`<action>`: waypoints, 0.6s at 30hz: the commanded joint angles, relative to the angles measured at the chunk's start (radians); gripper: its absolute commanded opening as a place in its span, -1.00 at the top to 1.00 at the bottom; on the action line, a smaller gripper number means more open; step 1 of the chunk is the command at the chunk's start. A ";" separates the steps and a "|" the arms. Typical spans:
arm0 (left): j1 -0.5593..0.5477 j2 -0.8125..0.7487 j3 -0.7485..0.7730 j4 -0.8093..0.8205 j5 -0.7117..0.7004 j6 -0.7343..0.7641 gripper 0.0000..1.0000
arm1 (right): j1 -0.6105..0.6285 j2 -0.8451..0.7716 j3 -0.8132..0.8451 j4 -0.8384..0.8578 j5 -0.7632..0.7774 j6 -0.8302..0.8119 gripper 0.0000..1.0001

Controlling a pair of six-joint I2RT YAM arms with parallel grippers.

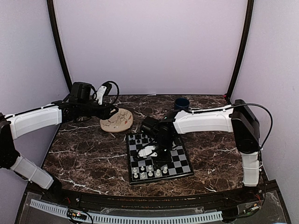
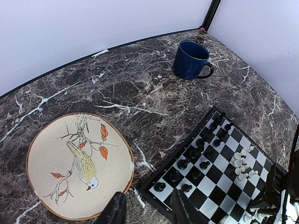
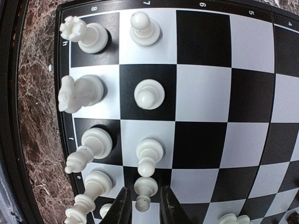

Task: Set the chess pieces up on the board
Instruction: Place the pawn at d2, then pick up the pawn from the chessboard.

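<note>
The right end effector (image 3: pixel 144 201) is low over the board (image 3: pixel 205 93), fingers set narrowly either side of a white pawn (image 3: pixel 145 186) in the column marked 7, among the other white pieces (image 3: pixel 149 93). Can't tell if the pads actually bite. The left end effector (image 2: pixel 149 212) is spread, empty, hovering above the bench (image 2: pixel 117 93) betw. plate (image 2: pixel 42 154) & board corner. The black pieces (image 2: pixel 204 142) are grouped at the opposite side. Pieces prob. v. light, stiff, smooth, tippy. Best hold is at the waist under the head w/ a gentle squeeze, lifting straight up so neighbours aren't knocked.
</note>
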 commanded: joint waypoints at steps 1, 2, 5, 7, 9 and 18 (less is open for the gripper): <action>-0.002 0.002 -0.006 0.005 0.012 0.010 0.29 | 0.011 -0.048 0.006 -0.017 0.016 -0.003 0.50; -0.002 0.003 -0.006 0.004 0.012 0.010 0.30 | 0.009 -0.056 0.007 -0.020 0.021 -0.005 0.48; -0.002 0.004 -0.006 0.004 0.014 0.009 0.29 | 0.002 -0.086 0.011 -0.041 0.010 -0.021 0.44; -0.001 0.006 -0.004 0.004 0.016 0.009 0.29 | -0.010 -0.099 0.018 -0.060 -0.012 -0.024 0.42; -0.001 0.006 -0.004 0.004 0.017 0.010 0.30 | -0.025 -0.110 0.022 -0.077 -0.023 -0.026 0.40; -0.002 0.006 -0.001 0.003 0.018 0.011 0.30 | -0.124 -0.137 0.013 -0.044 -0.015 0.015 0.47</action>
